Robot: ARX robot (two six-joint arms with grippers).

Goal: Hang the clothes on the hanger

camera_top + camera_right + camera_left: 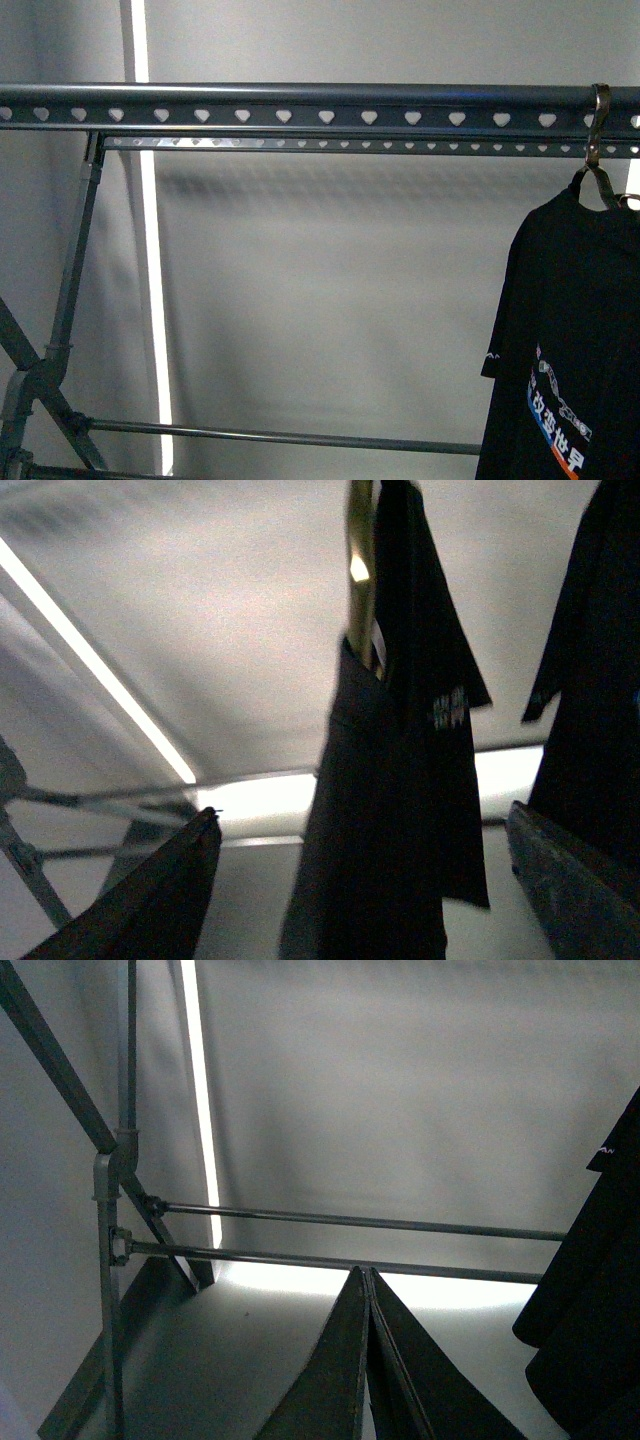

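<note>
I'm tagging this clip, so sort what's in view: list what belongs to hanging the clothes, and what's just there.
Belongs to the job:
- printed black T-shirt, already hanging by a hook at the right end
- rack's top bar with heart-shaped holes
- left hand, shut and empty
- right hand, open, the shirt between its fingers

Just there:
- second dark garment
- rack's lower crossbars
- bright light strip

black printed t-shirt [570, 340] hangs off the grey heart-holed rack bar [300, 105], straight between the right gripper's [365, 880] spread fingers.
</note>
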